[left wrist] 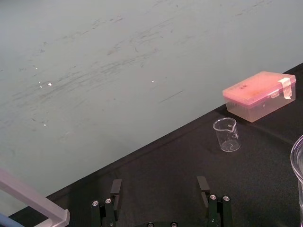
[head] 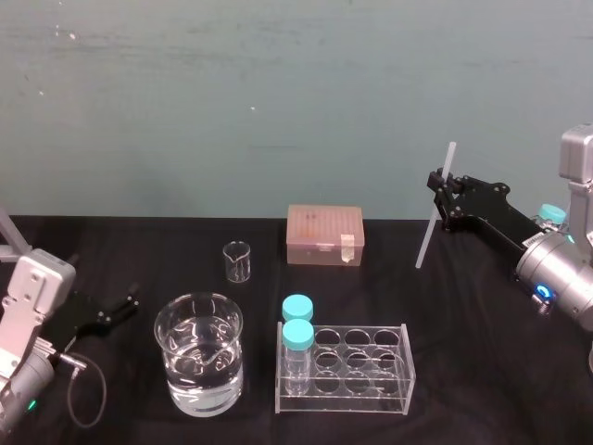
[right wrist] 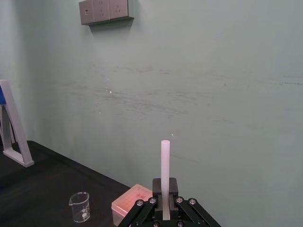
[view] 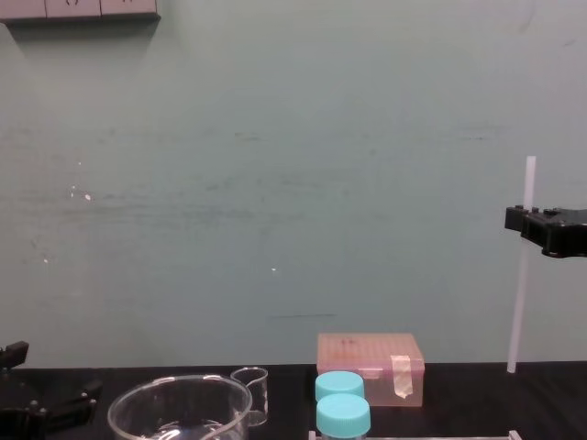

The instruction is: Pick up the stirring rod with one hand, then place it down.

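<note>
The stirring rod point(head: 435, 209) is a long thin white translucent stick, held nearly upright in the air above the table's back right. My right gripper point(head: 447, 201) is shut on it a little above its middle. In the chest view the stirring rod point(view: 524, 266) hangs at the right with its lower tip just above the table and the right gripper point(view: 527, 221) clamped across it. In the right wrist view the stirring rod point(right wrist: 164, 170) rises between the shut fingers point(right wrist: 174, 185). My left gripper point(left wrist: 161, 191) rests open and empty at the table's left point(head: 116, 309).
A large glass beaker of water point(head: 198, 352) stands front left, a small clear beaker point(head: 237, 260) behind it. A clear rack point(head: 346, 369) holds two blue-capped bottles point(head: 297, 336). A pink lidded box point(head: 325, 235) sits at the back centre.
</note>
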`<state>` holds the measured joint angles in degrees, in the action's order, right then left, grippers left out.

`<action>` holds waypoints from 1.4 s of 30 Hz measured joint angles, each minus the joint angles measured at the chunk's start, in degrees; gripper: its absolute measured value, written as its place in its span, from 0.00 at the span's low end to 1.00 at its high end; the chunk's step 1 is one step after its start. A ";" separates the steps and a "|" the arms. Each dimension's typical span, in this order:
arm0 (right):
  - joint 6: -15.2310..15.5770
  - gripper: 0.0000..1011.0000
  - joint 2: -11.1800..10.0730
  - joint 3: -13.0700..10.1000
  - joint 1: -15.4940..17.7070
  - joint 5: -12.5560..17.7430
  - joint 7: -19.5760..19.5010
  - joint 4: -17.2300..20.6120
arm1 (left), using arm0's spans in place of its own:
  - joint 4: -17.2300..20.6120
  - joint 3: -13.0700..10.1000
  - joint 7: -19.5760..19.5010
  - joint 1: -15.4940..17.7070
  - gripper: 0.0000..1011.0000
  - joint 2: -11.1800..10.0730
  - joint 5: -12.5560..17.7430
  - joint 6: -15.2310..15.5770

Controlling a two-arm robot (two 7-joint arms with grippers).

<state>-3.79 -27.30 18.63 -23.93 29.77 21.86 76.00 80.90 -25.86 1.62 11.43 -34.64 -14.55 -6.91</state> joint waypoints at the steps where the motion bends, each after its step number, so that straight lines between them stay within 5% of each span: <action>1: 0.00 0.07 0.00 0.00 0.00 0.00 0.00 0.00 | 0.00 0.00 0.00 0.00 0.99 0.00 0.00 0.00; 42: 0.00 0.07 0.00 0.00 0.00 -0.01 0.01 0.00 | 0.00 0.00 0.00 0.00 0.99 0.00 0.00 0.00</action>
<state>-3.79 -27.30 18.63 -23.93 29.76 21.86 76.00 80.90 -25.86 1.62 11.43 -34.65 -14.55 -6.91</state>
